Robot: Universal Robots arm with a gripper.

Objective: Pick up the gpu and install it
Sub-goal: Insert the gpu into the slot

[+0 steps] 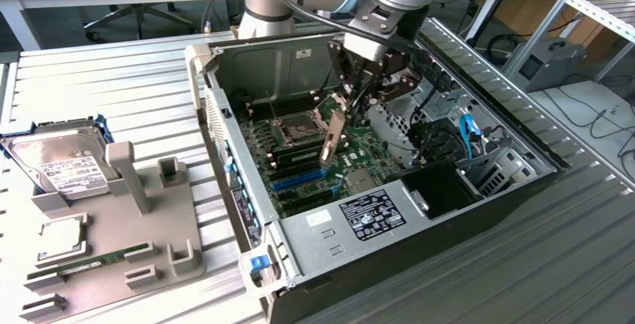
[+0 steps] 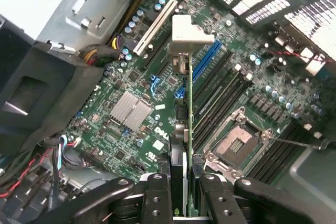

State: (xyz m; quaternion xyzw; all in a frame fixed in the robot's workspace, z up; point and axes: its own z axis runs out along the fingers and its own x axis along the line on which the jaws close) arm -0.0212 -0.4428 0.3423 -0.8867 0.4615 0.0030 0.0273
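Inside the open computer case (image 1: 234, 190), in the exterior view, the gripper (image 1: 359, 105) is reaching down from above and clamping the gpu (image 1: 334, 140) between its fingers. The card is hanging upright on edge over the motherboard (image 1: 309, 184), its lower end sitting close to the board near the CPU socket (image 1: 293, 129). Whether it is touching the board cannot be told from this view. A power supply (image 1: 369, 216) is lying at the near end of the case. On the exterior view's left, a grey holder (image 1: 149, 216) is standing on the table, with a hard drive (image 1: 59, 166) resting at its far end and a green RAM stick (image 1: 91, 261) lying in a slot at its near end.

Over the motherboard (image 2: 121, 135) in the wrist view, the gripper (image 2: 181, 184) is pressing its fingers (image 2: 156, 199) against both faces of the gpu (image 2: 179, 153), which is showing edge-on. Its metal bracket (image 2: 190, 36) is pointing away from the fingers. A blue slot (image 2: 208, 60) is running just beside the card's edge, a white slot (image 2: 155, 27) is lying further off, and the CPU socket (image 2: 237, 146) is sitting on the same side of the card as the blue slot.
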